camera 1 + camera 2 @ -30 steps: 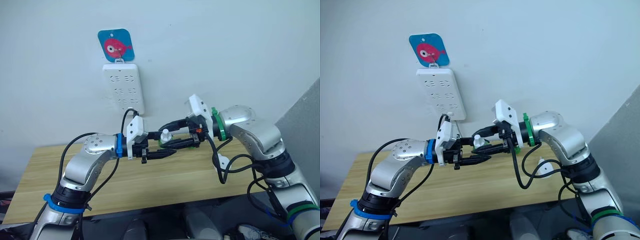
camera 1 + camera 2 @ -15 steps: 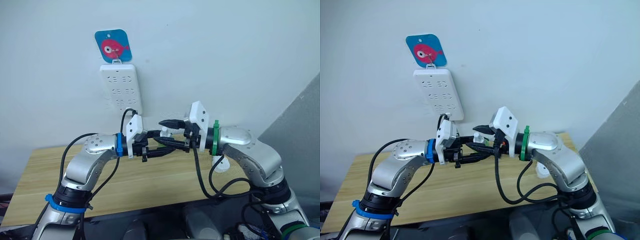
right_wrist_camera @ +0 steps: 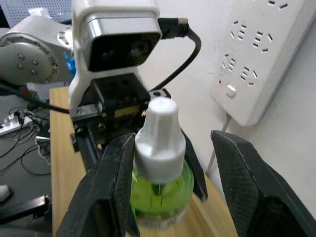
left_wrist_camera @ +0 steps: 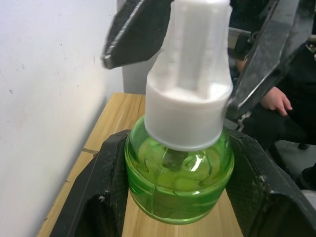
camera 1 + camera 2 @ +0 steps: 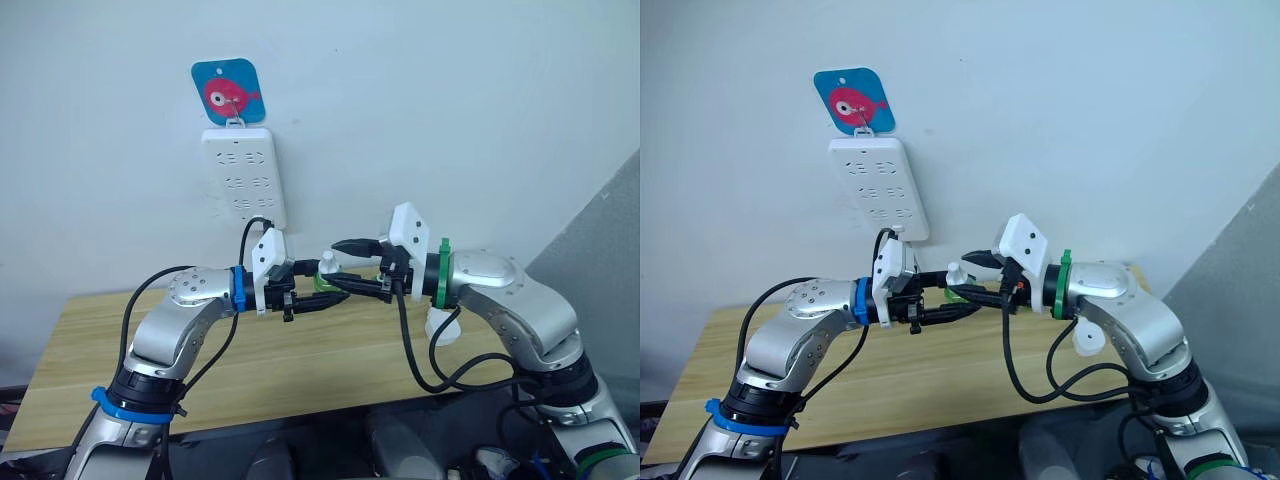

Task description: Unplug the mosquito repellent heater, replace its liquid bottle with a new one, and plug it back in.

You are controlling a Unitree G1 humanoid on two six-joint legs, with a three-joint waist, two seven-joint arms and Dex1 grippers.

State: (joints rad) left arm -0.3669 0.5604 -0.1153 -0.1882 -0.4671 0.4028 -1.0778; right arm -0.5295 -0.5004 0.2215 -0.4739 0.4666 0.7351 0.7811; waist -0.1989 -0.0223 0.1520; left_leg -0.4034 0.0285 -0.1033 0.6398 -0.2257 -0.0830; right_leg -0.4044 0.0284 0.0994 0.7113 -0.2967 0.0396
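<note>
My left gripper [image 5: 328, 284] is shut on a green liquid bottle [image 4: 180, 182] with a white cap [image 3: 159, 132], holding it upright above the table. From the opposite side, my right gripper [image 3: 177, 183] stands open with one finger on each side of the cap. One finger is close to the cap and the other is well clear of it. The bottle [image 5: 956, 276] is seen between the two arms in the head views. A small white rounded unit, the mosquito repellent heater [image 5: 441, 326], lies on the table behind my right forearm and is partly hidden.
A tall white power strip [image 5: 243, 178] hangs on the wall from a blue fish hook [image 5: 228, 92], above and behind the grippers. The wooden table [image 5: 300, 370] runs below. A grey panel [image 5: 600, 230] stands at the right. A person's hand [image 4: 276, 98] is visible beyond the bottle.
My right arm has rolled and dropped its wrist, then drawn slightly right, with its fingers spread on either side of the cap. The left arm has kept the bottle almost still.
</note>
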